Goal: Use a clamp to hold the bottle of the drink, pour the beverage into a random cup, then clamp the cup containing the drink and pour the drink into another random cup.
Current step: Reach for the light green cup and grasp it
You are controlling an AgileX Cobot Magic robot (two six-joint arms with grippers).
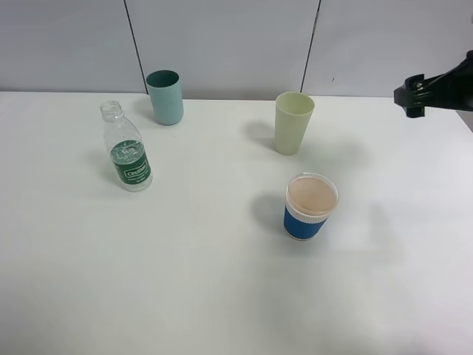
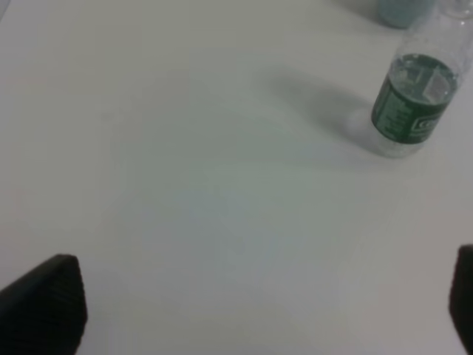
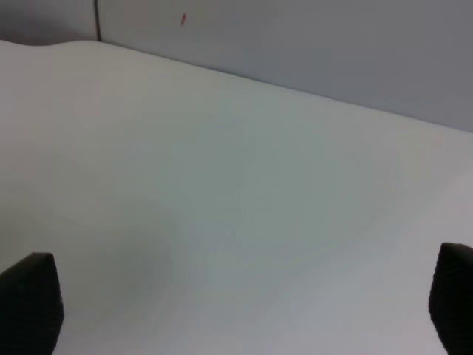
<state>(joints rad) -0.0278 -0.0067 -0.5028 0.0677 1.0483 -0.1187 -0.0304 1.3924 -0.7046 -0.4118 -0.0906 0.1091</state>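
A wide white table (image 1: pixel 222 296) fills the scene, with a grey panelled wall (image 1: pixel 222 37) behind it. Only a black part of the right arm (image 1: pixel 436 87) shows, raised at the far right edge, clear of everything on the table. The right gripper (image 3: pixel 240 310) is spread fully wide with nothing between its fingers and looks over bare table toward the wall. The left gripper (image 2: pixel 251 310) is equally wide and empty. It faces the bottle (image 2: pixel 411 103) across open table, which suggests it is lined up for the first grasp.

The bottle is clear plastic with a dark green label and no cap. It stands upright on the left, well apart from both grippers, with water (image 1: pixel 127 150) inside. A tall pale yellow-green cup (image 1: pixel 293 122) stands far, right of centre. A dark teal cup (image 1: pixel 165 97) stands far left, behind the bottle. A short blue-sleeved paper cup (image 1: pixel 310 206) sits nearer, in front of the yellow-green cup. All three cups are mouth up and spaced apart, probably so that jaws can reach each from the side. No pour seems to have begun
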